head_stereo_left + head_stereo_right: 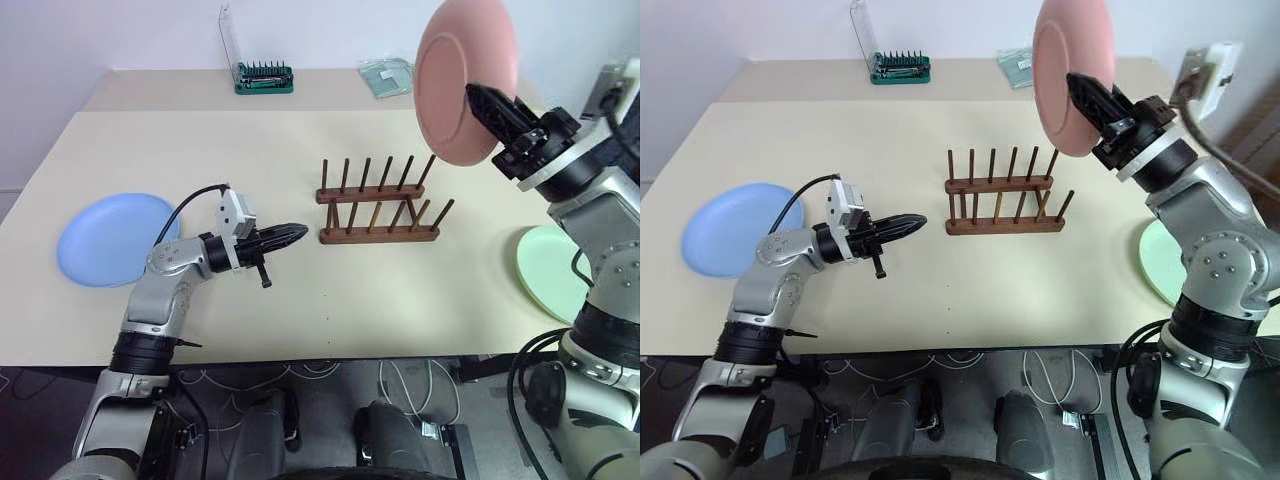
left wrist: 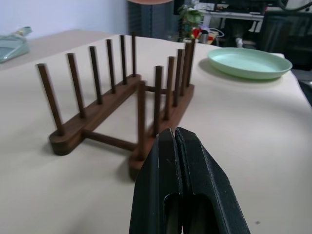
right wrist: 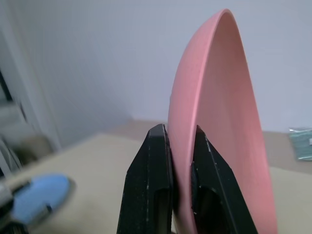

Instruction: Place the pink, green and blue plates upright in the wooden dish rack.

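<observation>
My right gripper [image 1: 478,97] is shut on the rim of the pink plate [image 1: 455,75], holding it upright in the air above and to the right of the wooden dish rack [image 1: 378,205]. The rack stands at the table's middle with nothing between its pegs. To the rack's left, my left gripper [image 1: 298,233] hovers just over the table, shut on nothing, pointing at the rack's near end [image 2: 105,114]. The blue plate [image 1: 112,238] lies flat at the table's left edge. The green plate [image 1: 548,272] lies flat at the right edge, partly behind my right arm.
A green screwdriver-bit case [image 1: 262,76] with its clear lid up and a small clear packet [image 1: 386,77] sit on the far side of the table. A black cable [image 1: 190,200] loops from the left wrist camera.
</observation>
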Controlling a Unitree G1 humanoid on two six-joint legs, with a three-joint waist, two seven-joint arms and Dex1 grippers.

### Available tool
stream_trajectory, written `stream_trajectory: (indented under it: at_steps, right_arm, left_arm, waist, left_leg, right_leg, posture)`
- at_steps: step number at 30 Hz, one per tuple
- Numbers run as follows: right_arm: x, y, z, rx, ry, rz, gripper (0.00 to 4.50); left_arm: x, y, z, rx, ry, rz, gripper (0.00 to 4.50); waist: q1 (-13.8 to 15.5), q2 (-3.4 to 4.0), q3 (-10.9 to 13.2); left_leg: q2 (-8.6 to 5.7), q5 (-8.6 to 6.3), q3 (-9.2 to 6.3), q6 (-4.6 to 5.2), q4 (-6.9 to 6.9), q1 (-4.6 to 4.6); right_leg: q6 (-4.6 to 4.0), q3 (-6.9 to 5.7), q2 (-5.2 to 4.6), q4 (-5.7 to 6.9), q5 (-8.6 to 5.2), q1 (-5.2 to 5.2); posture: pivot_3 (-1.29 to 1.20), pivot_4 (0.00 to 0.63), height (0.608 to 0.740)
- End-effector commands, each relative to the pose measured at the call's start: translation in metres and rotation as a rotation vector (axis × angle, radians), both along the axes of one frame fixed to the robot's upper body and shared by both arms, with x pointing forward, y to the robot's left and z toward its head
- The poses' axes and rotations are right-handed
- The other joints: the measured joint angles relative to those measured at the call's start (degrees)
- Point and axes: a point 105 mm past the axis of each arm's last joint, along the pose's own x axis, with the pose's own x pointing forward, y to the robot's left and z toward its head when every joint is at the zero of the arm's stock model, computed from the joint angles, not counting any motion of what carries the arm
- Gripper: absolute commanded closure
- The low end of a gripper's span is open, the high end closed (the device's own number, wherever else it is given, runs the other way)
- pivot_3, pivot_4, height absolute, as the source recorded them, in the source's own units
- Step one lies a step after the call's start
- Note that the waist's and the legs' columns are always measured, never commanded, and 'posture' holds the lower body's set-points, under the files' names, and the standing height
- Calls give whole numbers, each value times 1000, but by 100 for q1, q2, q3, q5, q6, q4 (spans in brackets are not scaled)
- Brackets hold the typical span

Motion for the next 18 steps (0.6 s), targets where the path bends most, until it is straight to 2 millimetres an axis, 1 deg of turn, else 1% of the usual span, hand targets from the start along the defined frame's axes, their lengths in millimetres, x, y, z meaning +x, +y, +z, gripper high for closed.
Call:
stream_trajectory:
  at_steps: [1, 6, 8, 18]
  right_arm:
    - [-5, -6, 5, 58, -3, -6, 4459]
    - [-3, -5, -7, 90, 46, -20, 4459]
    - [-3, -5, -10, 95, 55, -21, 4459]
    - [8, -13, -33, 186, 150, -55, 4459]
  left_arm:
    - [-5, -3, 17, -12, -44, -7, 4500]
    - [-7, -6, 27, -26, -52, -11, 4500]
    - [-8, -7, 29, -28, -53, -13, 4500]
    - [-8, -11, 35, -24, -58, -21, 4500]
  waist:
    - [-2, 1, 1]
    - [-6, 1, 1]
    - [-5, 1, 1]
    - [-6, 2, 0]
  left_leg:
    - [0, 0, 1, 0, 0, 0]
    - [0, 0, 2, -1, -1, 0]
    - [-1, 0, 2, 0, -1, -1]
    - [-1, 0, 3, -1, -2, -1]
  right_leg:
    - [0, 0, 0, 1, 0, -2]
    - [0, 1, 2, 2, 0, -3]
    - [0, 1, 1, 0, 0, -3]
    - [0, 1, 3, 0, 0, -4]
  posture:
    - [0, 150, 732]
    - [0, 150, 732]
    - [0, 150, 732]
    - [0, 150, 732]
